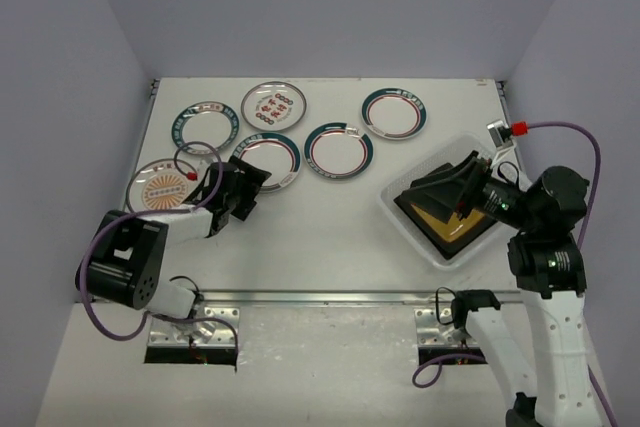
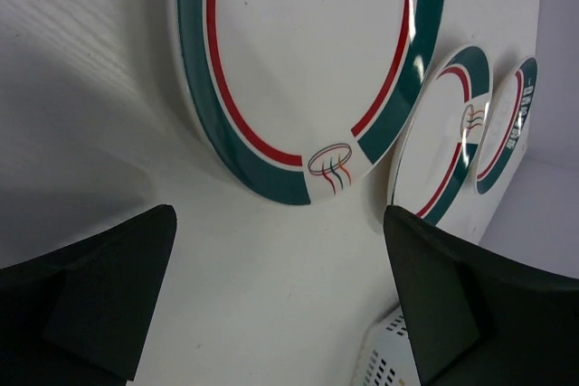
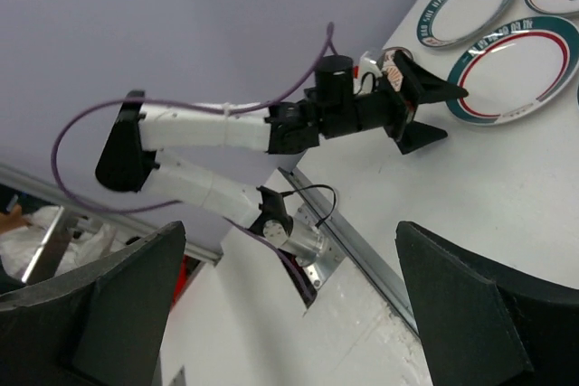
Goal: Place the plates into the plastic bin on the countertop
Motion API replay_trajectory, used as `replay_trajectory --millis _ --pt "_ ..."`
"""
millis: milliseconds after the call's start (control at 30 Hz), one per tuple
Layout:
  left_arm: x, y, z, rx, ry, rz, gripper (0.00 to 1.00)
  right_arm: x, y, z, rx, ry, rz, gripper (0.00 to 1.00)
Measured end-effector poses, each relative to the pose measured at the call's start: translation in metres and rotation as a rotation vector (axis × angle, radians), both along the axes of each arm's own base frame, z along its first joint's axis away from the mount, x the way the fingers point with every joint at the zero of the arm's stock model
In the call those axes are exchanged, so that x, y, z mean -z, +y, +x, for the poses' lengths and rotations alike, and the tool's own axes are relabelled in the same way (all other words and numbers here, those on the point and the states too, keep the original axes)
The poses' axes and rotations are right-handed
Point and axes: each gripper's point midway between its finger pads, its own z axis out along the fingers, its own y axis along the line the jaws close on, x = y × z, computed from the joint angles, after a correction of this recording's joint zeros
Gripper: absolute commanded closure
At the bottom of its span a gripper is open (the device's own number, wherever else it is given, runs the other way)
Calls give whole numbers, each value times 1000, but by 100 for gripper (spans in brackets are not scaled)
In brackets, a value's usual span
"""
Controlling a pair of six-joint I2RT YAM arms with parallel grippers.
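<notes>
Our plastic bin [image 1: 478,152], right edge, holds one amber plate [image 1: 450,219] (six round plates [image 1: 338,150] wait); left gripper [image 1: 248,190] and right gripper [image 3: 288,232] gape empty.

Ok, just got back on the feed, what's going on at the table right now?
One square amber plate lies in the plastic bin. The right gripper hangs over it with its fingers open and empty. Six round plates sit out on the countertop. The left gripper, fingers open, is low beside the nearest teal-and-red-rimmed plate and has not yet gripped it.
</notes>
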Motion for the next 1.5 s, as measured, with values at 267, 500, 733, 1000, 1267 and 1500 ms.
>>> replay_trajectory --millis 267,500,733,1000,1267,1500 --pt "21 -3 22 -92 -12 -86 59 2 1 -17 -35 -51 -20 1" --pt "36 10 15 -167 39 -63 82 10 1 -13 -32 -18 -29 1" --pt "31 18 10 -234 13 -87 100 8 -1 -10 -7 -26 -45 1" --pt "6 28 -26 -251 -69 -110 100 4 -4 -9 24 -46 -65 1" --pt "-116 32 -29 -135 -379 -10 100 10 -15 2 123 -63 -126 1" --pt "-225 -59 -2 270 -542 3 100 7 -39 13 302 -74 -211 1"
